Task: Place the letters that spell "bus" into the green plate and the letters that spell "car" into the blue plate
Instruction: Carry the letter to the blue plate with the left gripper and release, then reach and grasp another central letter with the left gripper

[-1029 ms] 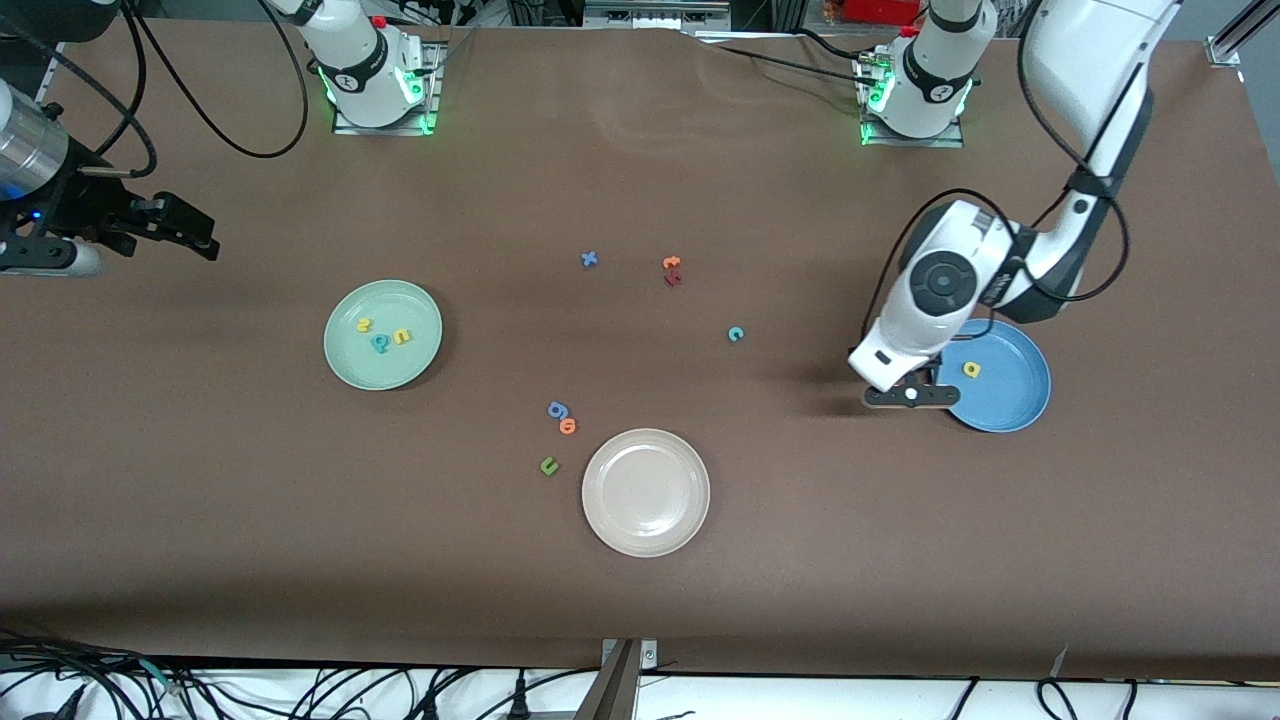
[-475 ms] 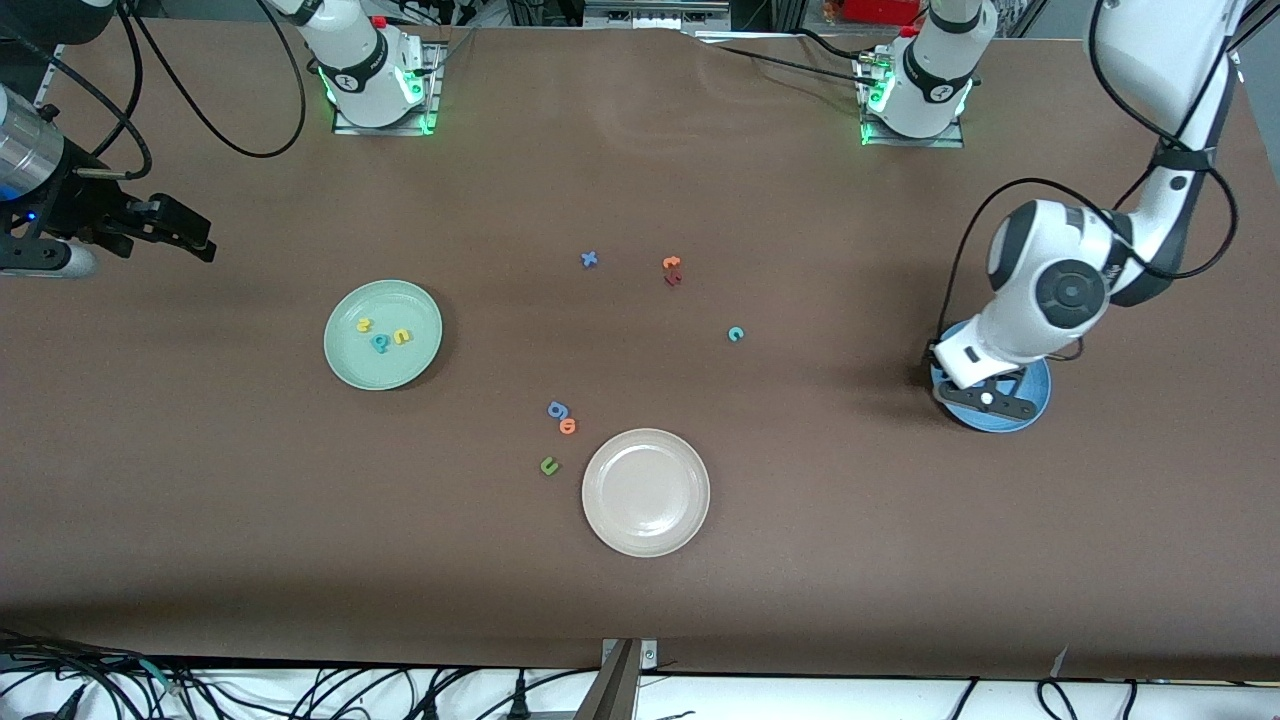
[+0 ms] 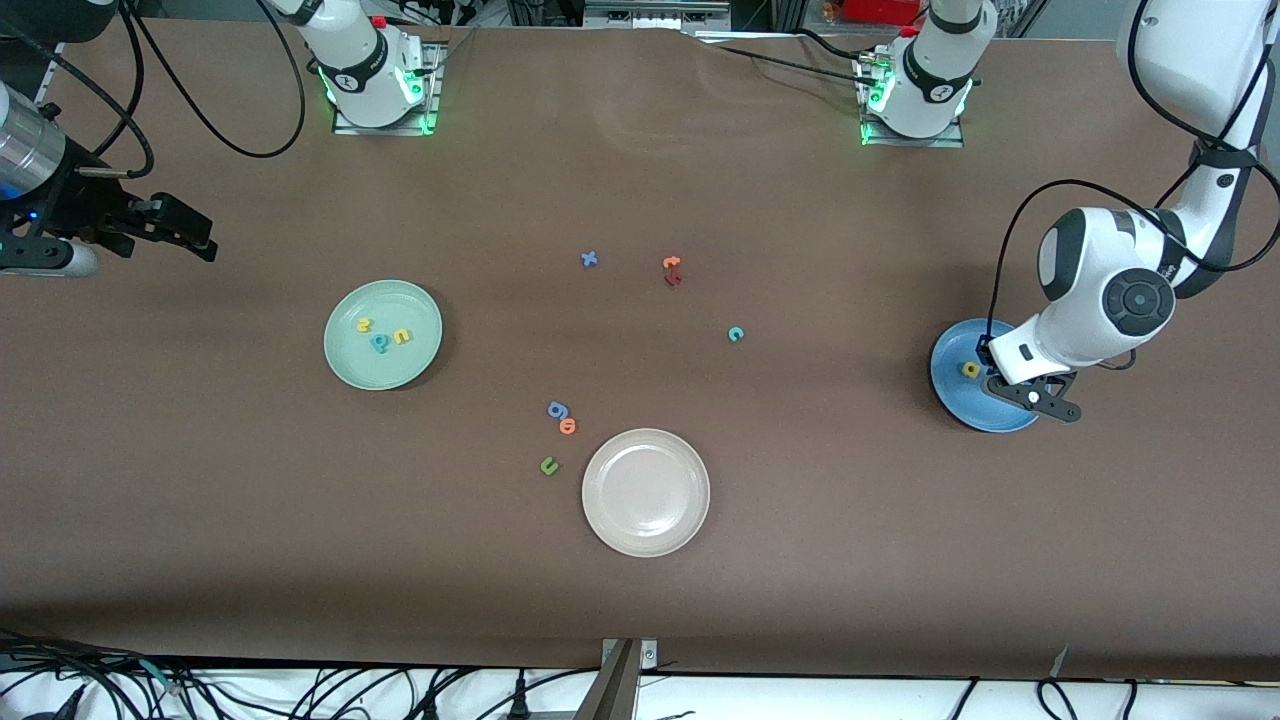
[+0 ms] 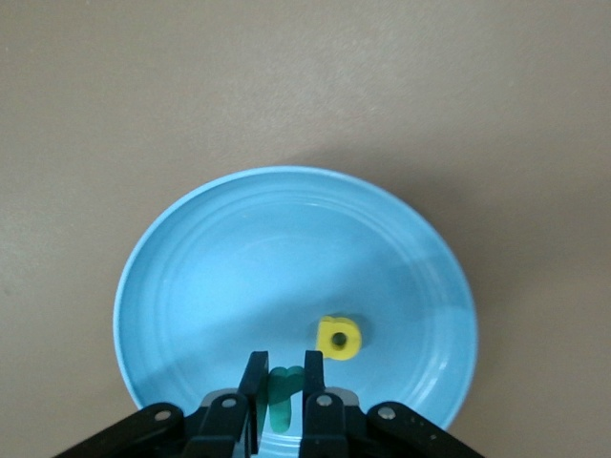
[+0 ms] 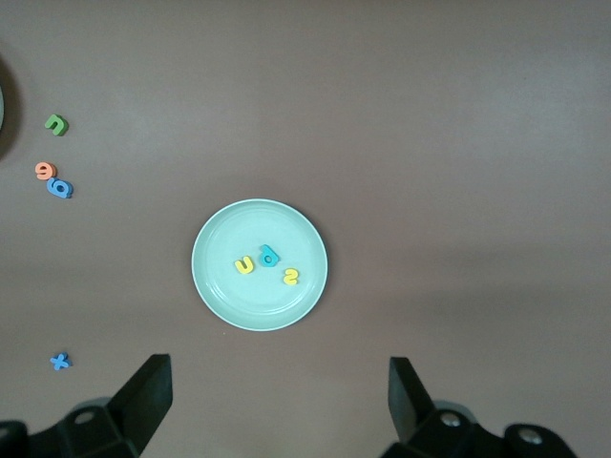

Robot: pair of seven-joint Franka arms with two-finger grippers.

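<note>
My left gripper [image 3: 1034,397] hangs over the blue plate [image 3: 953,393], shut on a teal letter [image 4: 284,389] that stands between its fingers [image 4: 254,391]; it may be the "r". A yellow "a" [image 3: 971,369] lies in that plate [image 4: 239,258], close to the held letter. The teal "c" [image 3: 735,334] lies on the table toward the middle. The green plate [image 3: 345,365] holds a yellow "s" [image 3: 364,324], a teal "b" [image 3: 381,343] and a yellow "u" [image 3: 402,336]. My right gripper [image 3: 195,237] waits open at the right arm's end of the table, with the green plate [image 5: 229,239] in its view.
A beige-white plate [image 3: 645,535] sits nearer the front camera. Beside it lie a blue "g" [image 3: 557,409], an orange "e" [image 3: 568,426] and a dark green "u" [image 3: 548,465]. A blue "x" [image 3: 589,259], an orange "t" [image 3: 671,263] and a dark red letter [image 3: 673,279] lie mid-table.
My left gripper has travelled with the teal letter from the blue plate's mid-table edge across the plate toward the left arm's end. The right arm has stayed still.
</note>
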